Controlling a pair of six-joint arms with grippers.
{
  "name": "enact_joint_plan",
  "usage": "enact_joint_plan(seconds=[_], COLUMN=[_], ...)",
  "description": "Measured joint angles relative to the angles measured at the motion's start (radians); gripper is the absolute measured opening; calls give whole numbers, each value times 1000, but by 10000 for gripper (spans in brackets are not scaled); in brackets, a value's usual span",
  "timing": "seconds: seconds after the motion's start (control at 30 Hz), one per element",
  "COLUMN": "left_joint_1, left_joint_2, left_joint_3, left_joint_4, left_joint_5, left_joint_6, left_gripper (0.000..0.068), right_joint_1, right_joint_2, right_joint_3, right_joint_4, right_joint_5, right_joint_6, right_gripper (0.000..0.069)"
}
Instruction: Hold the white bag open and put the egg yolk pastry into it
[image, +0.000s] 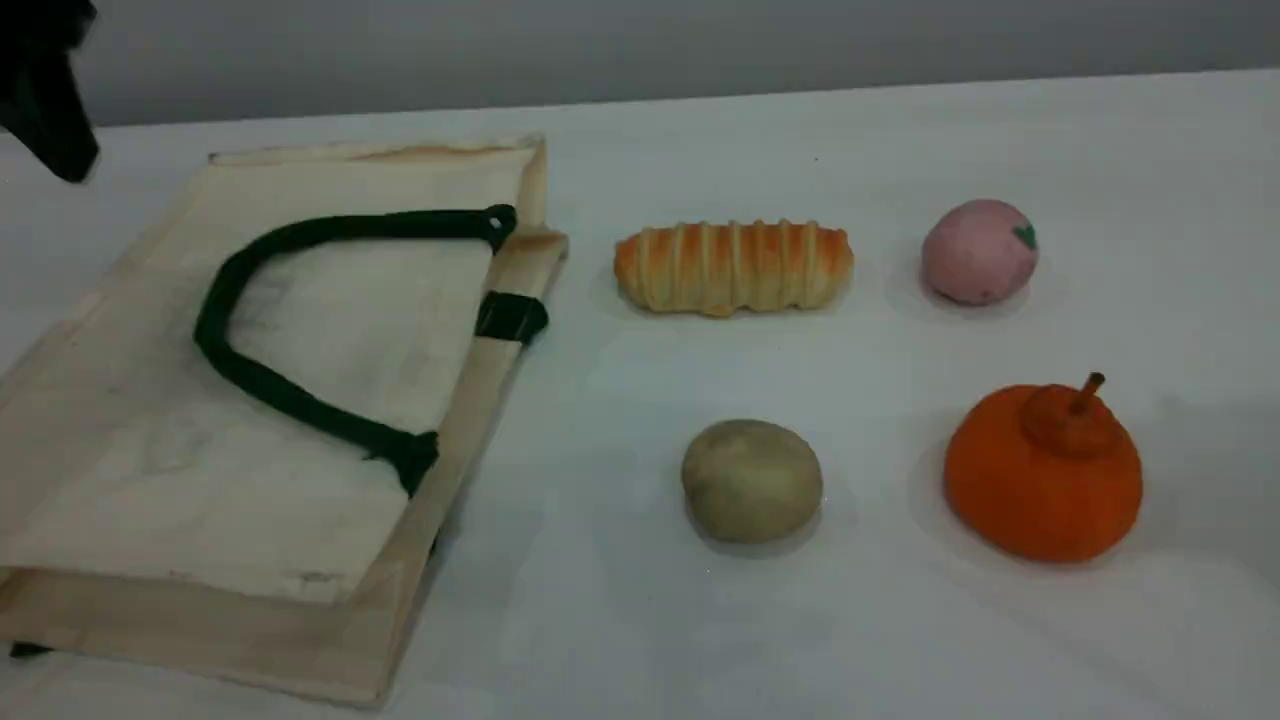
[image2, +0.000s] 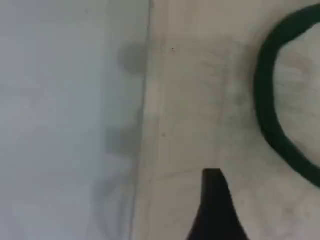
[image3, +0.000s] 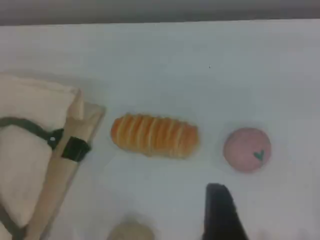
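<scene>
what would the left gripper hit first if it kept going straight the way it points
Most likely the white bag: the left gripper points down at its flat canvas, between the bag's edge and the green rope handle. Nothing shows in between, though its height above is unclear.

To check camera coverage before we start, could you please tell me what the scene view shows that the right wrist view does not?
Only the scene view: the orange stemmed fruit, the white bag's near end, and a dark part of the left arm at the top-left corner. Only the right wrist view: the right gripper, one dark fingertip at the bottom edge. Both: the bag's handle side, the striped bread loaf, the pink ball, and the egg yolk pastry, whole in the scene view but cut off by the bottom edge in the wrist view.
</scene>
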Motion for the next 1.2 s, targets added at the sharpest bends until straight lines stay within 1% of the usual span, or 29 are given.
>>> enact_joint_plan(seconds=[0.17,0.27,0.4,0.53,0.77,1.0,1.07,1.2], left_joint_1=[0,0,0,0,-1,-30,-40,-43], left_joint_2=[71,101,141,187,246,289,301,308], left_joint_3=[0,0,-2,-4,-5,-11,-15,-15], left_joint_4=[-1,-6,-58,-85,-85,-81,-81,-80], left_joint_5=[-57,-96,-140,-176,-192,-243,-243,-254], left_joint_6=[-15,-42,-50,-41,-41,-37,-37,-37], left_gripper=[447,447,447,447,447,447,447,447], right_joint_1=[0,0,0,0,0,0,0,0], right_joint_2=[28,43,57,58,58,58,58,58], right_joint_3=[0,0,0,0,0,0,0,0], right_joint_4=[0,0,0,0,0,0,0,-2], right_joint_5=[-7,-22,-32,-51,-64,-71,-71,-72], right_joint_6=[-5,-9,-43,-45,-47,-50,-51,-53], right_gripper=[382,382,382,382,382,382,382,382])
